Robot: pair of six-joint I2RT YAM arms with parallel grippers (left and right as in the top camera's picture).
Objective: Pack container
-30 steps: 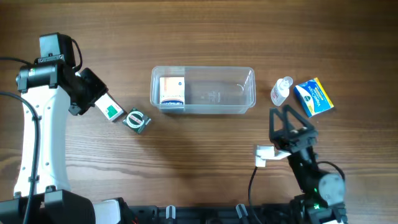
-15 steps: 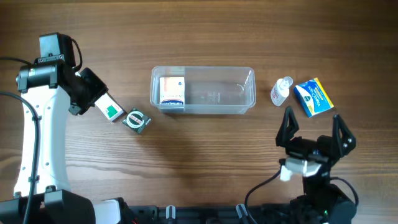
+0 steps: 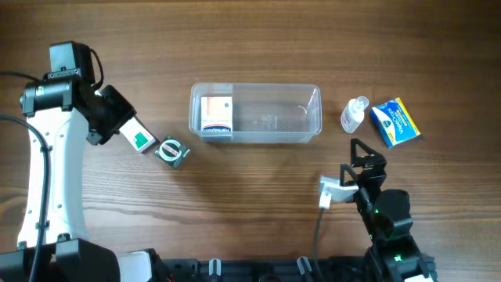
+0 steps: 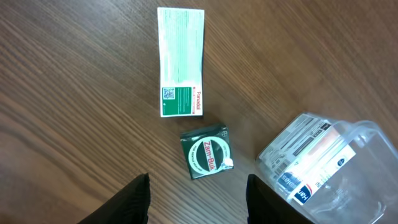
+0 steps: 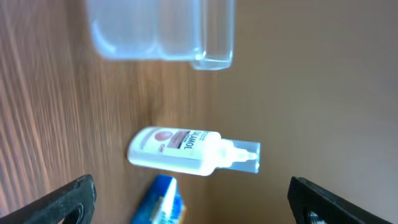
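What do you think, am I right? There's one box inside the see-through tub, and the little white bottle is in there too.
Not quite. One box is inside the container, but the little white bottle is not in there: it lies on the table outside, between the container and the blue box. The overhead view shows it.
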